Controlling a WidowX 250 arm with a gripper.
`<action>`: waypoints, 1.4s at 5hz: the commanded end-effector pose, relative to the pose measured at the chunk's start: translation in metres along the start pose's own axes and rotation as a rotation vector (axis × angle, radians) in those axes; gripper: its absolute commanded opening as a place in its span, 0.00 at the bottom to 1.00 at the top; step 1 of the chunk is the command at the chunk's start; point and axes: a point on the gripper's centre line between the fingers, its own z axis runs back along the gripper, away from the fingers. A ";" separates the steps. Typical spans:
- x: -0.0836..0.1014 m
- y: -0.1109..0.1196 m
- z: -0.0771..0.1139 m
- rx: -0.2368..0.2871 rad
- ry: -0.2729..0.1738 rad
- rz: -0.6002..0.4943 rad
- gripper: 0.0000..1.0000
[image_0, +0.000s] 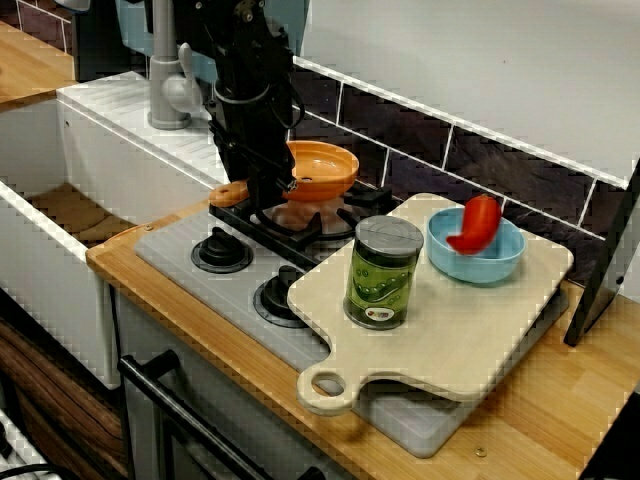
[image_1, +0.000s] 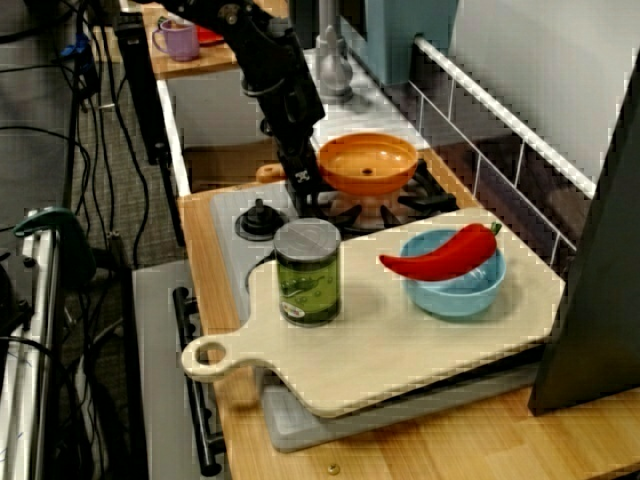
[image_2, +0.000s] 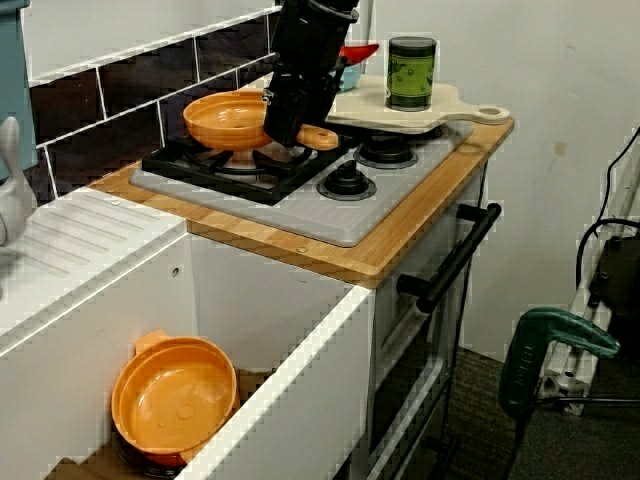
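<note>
An orange pan (image_0: 322, 170) (image_1: 367, 161) (image_2: 228, 120) is held just above the back burner of a grey hob (image_0: 175, 255) (image_2: 330, 215). Its flat handle (image_0: 230, 192) (image_1: 268, 172) (image_2: 320, 137) sticks out towards the hob's knobs. My black gripper (image_0: 268, 192) (image_1: 303, 185) (image_2: 285, 128) points down where the handle meets the pan, and its fingers look closed across the handle. The arm hides the contact itself in every view.
A pale cutting board (image_0: 460, 340) (image_1: 400, 350) covers the hob's other end, carrying a green can (image_0: 382, 275) (image_1: 308, 272) (image_2: 411, 72) and a blue bowl (image_0: 478, 258) (image_1: 455, 292) with a red pepper (image_0: 478, 222) (image_1: 440, 258). Another orange pot (image_2: 175, 395) lies in the sink, near the tap (image_0: 170, 80).
</note>
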 end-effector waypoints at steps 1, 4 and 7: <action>0.020 0.017 0.032 -0.004 -0.080 0.014 0.00; 0.031 0.028 0.059 -0.041 -0.106 0.034 0.00; 0.036 0.036 0.086 -0.078 -0.128 0.053 0.00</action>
